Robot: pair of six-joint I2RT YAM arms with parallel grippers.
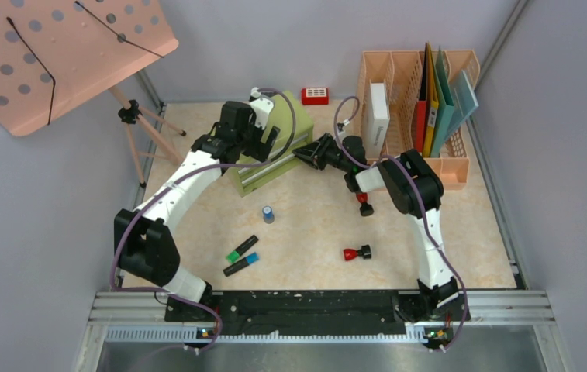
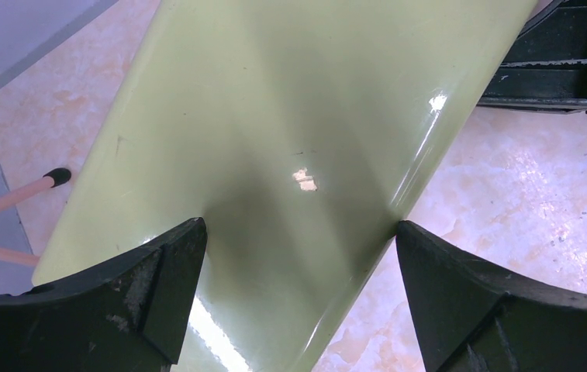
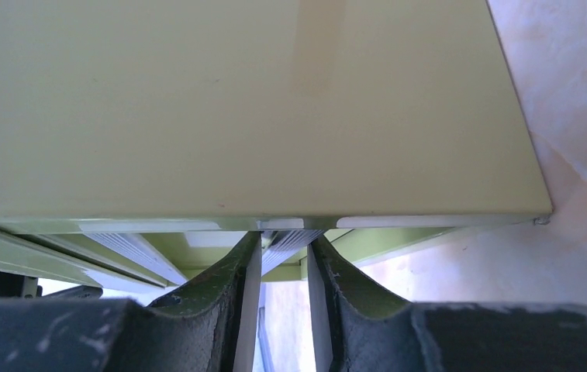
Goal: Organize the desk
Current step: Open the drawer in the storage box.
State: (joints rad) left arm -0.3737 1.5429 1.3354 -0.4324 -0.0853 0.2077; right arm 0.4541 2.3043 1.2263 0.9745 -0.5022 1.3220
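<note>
**Both claws at the green cabinet**

Top view: the tabletop (image 1: 429, 232) fills the middle, with grey walls to its left, right and far side and the rail (image 1: 313, 306) at its near edge; the cabinet (image 1: 299, 124) sits far of centre, turned at an angle; the left claw (image 1: 271, 141) is over its top; the right claw (image 1: 307, 153) meets its right end, where a pale drawer (image 1: 268, 167) sticks out a little; a peach rack (image 1: 453, 167) with folders stands at the far right; a red pad (image 1: 315, 95) lies by the far wall; a small blue cylinder (image 1: 268, 214) stands near the centre; a green marker (image 1: 242, 249) and a blue marker (image 1: 241, 265) lie side by side nearer, left of centre; two red-and-black pieces, one (image 1: 364, 203) under the right arm, one (image 1: 357, 253) nearer; the peach board (image 1: 65, 54) on its stand hangs over the far left corner.

Left wrist: the left claw (image 2: 298, 271) has its fingers (image 2: 143, 294) wide apart above the cabinet's glossy top (image 2: 274, 116), clamped on nothing; whether they touch it I cannot tell; tabletop (image 2: 523, 194) shows to the right, a stand leg (image 2: 11, 198) to the left.

Right wrist: the right claw (image 3: 284, 256) has its fingers nearly together, their tips still closing at a ribbed handle (image 3: 286, 236) just under the cabinet's flat face (image 3: 259, 101); tabletop (image 3: 577, 116) shows at the right.
</note>
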